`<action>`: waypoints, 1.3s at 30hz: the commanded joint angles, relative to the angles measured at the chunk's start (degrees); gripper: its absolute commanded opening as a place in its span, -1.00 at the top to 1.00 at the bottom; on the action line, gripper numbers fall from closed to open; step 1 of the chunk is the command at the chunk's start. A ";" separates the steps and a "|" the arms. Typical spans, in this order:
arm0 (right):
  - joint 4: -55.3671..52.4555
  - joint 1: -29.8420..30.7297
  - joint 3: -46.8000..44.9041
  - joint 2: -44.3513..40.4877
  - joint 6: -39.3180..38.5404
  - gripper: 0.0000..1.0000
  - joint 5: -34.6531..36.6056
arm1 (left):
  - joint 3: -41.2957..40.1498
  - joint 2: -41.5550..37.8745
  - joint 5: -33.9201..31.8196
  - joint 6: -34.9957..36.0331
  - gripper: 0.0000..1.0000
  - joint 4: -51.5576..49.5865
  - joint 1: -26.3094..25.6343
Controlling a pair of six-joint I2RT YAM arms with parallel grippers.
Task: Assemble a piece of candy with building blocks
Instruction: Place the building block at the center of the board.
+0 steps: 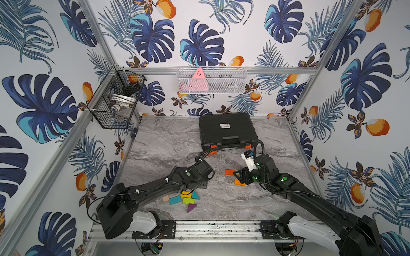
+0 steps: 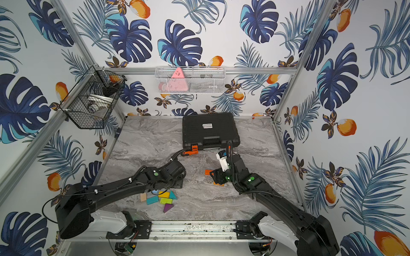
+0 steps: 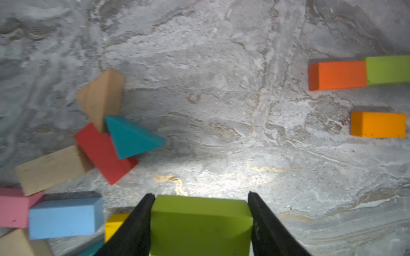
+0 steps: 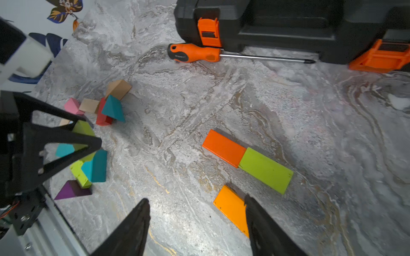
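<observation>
left end effector (image 3: 200,194) grips green block (image 3: 199,223); right end effector (image 4: 196,198) spread

The tabletop (image 4: 332,110) looks like grey veined stone with a matt, slightly grainy face. The plain block (image 3: 51,169) is bare wood with a fine grain. The lime-green block (image 3: 199,223), the orange block (image 3: 337,75) and the teal triangle (image 3: 131,137) wear smooth, matt paint. The screwdriver (image 4: 195,53) has a glossy orange plastic handle and a bright polished metal shaft. The case (image 4: 288,26) is matt black moulded plastic with orange plastic latches (image 4: 208,31). The front rail (image 1: 221,228) is dull, scuffed metal. On the walls hang a black wire basket (image 1: 115,106) and a white mesh basket (image 1: 210,82).
</observation>
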 commanded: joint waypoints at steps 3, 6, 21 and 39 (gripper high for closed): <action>5.76 -0.42 -3.10 -2.42 5.28 -0.44 10.17 | 5.24 9.85 1.95 -4.59 -0.10 6.76 -5.01; 6.93 -1.04 -4.55 -2.61 7.32 -0.46 14.61 | 9.02 16.12 1.42 -5.21 -0.10 7.79 -7.15; 9.86 -4.57 -9.17 -4.51 11.46 -0.49 20.82 | 19.62 30.21 1.06 -5.53 -0.19 8.06 -8.07; 10.83 -4.82 -10.19 -4.64 11.30 -0.49 18.69 | 23.11 32.95 1.95 -4.51 -0.48 8.47 -7.44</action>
